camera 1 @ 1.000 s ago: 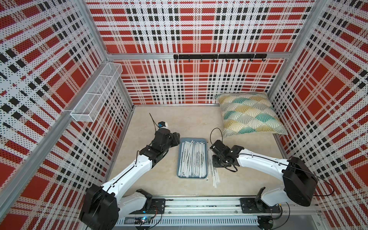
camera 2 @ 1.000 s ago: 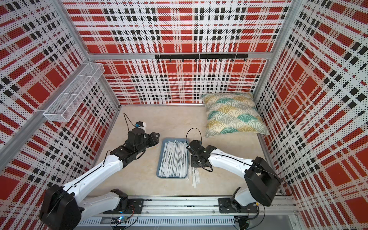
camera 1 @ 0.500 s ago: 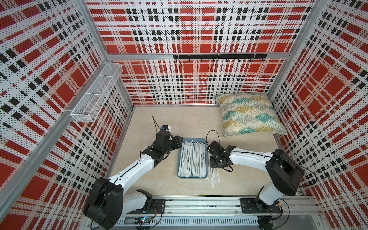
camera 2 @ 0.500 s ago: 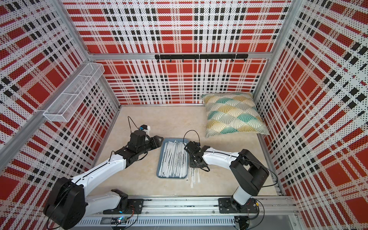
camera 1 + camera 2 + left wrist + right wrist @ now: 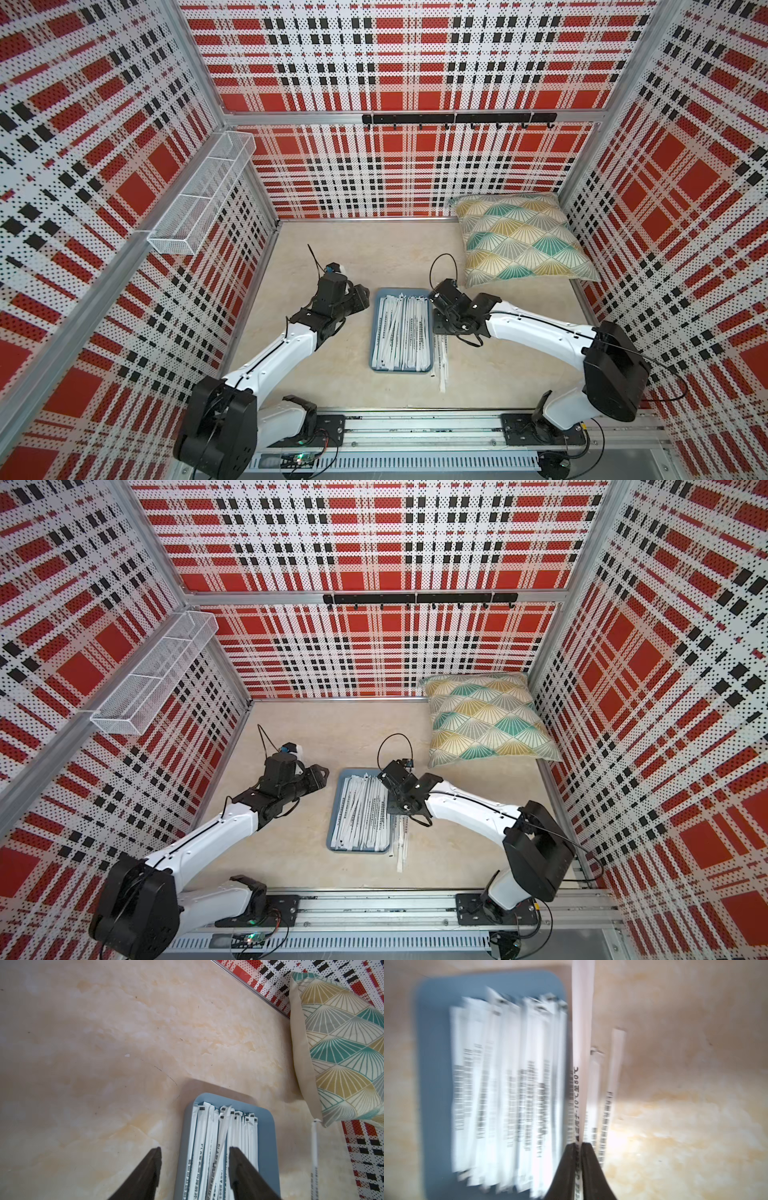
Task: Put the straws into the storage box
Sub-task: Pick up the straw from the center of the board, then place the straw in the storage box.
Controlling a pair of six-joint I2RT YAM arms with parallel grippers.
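Straws (image 5: 402, 332): mostly stacked lengthwise in box (image 5: 403, 291), mid-table; a few loose straws (image 5: 443, 370) on table (image 5: 332, 386) just beside the box's side facing the right edge. Right fingers (image 5: 564, 1169) pressed together, pinching one wrapped straw (image 5: 582, 1022) partway along. Left fingers (image 5: 145, 1172) spread, empty, over the box's rim facing the left edge. Probably featherlight, thin, bendy, slick-papered; prone to droop or swivel if taken near a tip. Best pinched mid-length, gently, to avoid crushing. Narrow target: fingers square across the wrapper, low to the table.
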